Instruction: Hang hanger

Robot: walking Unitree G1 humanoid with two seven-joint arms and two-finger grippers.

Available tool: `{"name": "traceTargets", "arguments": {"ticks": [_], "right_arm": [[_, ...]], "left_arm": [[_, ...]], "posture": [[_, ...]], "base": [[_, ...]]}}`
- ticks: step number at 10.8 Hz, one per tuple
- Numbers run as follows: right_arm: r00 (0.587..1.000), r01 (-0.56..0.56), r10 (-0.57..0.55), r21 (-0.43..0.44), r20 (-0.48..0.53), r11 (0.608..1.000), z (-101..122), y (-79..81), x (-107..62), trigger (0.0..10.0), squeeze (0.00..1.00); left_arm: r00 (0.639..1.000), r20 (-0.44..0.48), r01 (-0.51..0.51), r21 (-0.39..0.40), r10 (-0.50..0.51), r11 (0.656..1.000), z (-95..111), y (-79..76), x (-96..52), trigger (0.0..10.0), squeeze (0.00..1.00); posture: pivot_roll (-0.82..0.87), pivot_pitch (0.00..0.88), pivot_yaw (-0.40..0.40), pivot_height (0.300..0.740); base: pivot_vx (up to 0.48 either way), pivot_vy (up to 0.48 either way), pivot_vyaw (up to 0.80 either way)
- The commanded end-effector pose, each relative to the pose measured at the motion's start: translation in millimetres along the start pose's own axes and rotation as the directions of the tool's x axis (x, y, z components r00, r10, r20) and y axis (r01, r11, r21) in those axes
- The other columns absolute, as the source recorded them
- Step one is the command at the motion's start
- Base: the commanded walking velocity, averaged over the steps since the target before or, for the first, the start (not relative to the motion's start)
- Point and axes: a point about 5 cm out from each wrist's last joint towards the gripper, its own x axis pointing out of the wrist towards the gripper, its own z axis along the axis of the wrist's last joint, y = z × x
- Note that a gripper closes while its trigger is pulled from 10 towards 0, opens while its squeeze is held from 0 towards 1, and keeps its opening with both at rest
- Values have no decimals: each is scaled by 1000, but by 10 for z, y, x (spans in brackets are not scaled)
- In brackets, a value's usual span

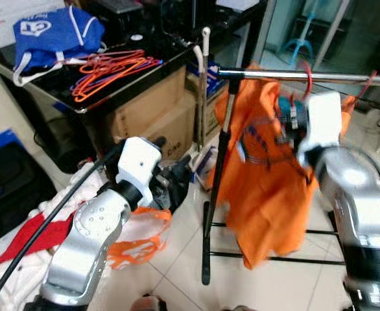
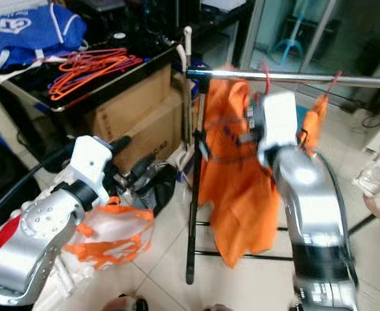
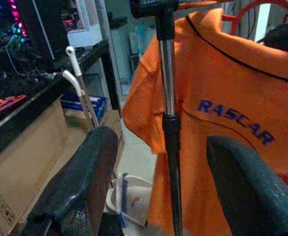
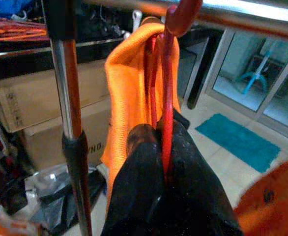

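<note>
A red wire hanger (image 4: 167,98) carries an orange shirt (image 1: 261,188) with blue lettering. Its hook (image 1: 307,72) curves over the silver rail (image 1: 345,78) of a clothes rack. My right gripper (image 4: 158,142) is raised just under the rail and shut on the hanger's red wire below the hook. In the left eye view the right gripper (image 1: 288,122) sits against the shirt's collar. My left gripper (image 1: 177,176) hangs low to the left of the rack's upright pole (image 1: 219,168). It is open, with nothing between its fingers (image 3: 90,167).
A black table at the back left holds a pile of orange and red hangers (image 1: 109,68) and a blue garment (image 1: 54,29). Cardboard boxes (image 1: 154,116) stand under it. Clothes (image 1: 138,240) lie on the tiled floor. Another orange garment (image 1: 347,110) hangs further right on the rail.
</note>
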Motion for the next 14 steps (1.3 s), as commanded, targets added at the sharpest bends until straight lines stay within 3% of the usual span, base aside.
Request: {"name": "traceTargets", "arguments": {"ticks": [1, 3, 4, 5, 6, 7, 11, 14], "right_arm": [[997, -14, 17, -34, 77, 999, 146, 15, -62, 0, 0], [999, -31, 33, -51, 32, 998, -21, 60, -179, 0, 0], [999, -44, 42, -102, -20, 994, -218, 141, -260, 10000, 0], [997, -61, 54, -147, -51, 987, -316, 161, -306, 10000, 0], [985, -153, 145, -77, -95, 985, -441, 230, -421, 10000, 0], [982, -174, 168, -80, -83, 981, -450, 281, -421, 10000, 0], [992, -125, 124, -36, -11, 992, -363, 372, -388, 10000, 0], [993, -121, 121, -81, -1, 989, -321, 388, -381, 10000, 0]], "left_arm": [[999, -16, -41, -8, 41, 999, -50, 53, -10, 10000, 0], [997, -41, -61, -10, 61, 998, -140, 40, -40, 10000, 0], [997, -69, -35, 15, 36, 999, -181, 5, -69, 10000, 0], [997, -74, -31, 24, 33, 999, -193, 1, -83, 10000, 0], [995, -95, -17, 30, 20, 999, -240, -34, -103, 10000, 0], [995, -101, -12, 28, 14, 1000, -246, -45, -90, 10000, 0], [997, -73, -25, 11, 26, 1000, -161, -19, -7, 10000, 0], [996, -90, 4, 13, -3, 1000, -181, -57, -17, 10000, 0]], "posture": [[-35, 0, 40, 740], [-32, 0, 27, 740], [-24, 0, 19, 740], [-18, 0, 13, 740], [-12, 0, 11, 740], [-15, 0, 17, 740], [-28, 2, 38, 740], [-33, 21, 30, 740]], "base": [[0, 0, 0], [0, 0, 0], [0, 0, 0], [0, 0, 0], [0, 0, 0], [0, 0, 0], [-244, 0, 0], [-343, 0, 0]]}}
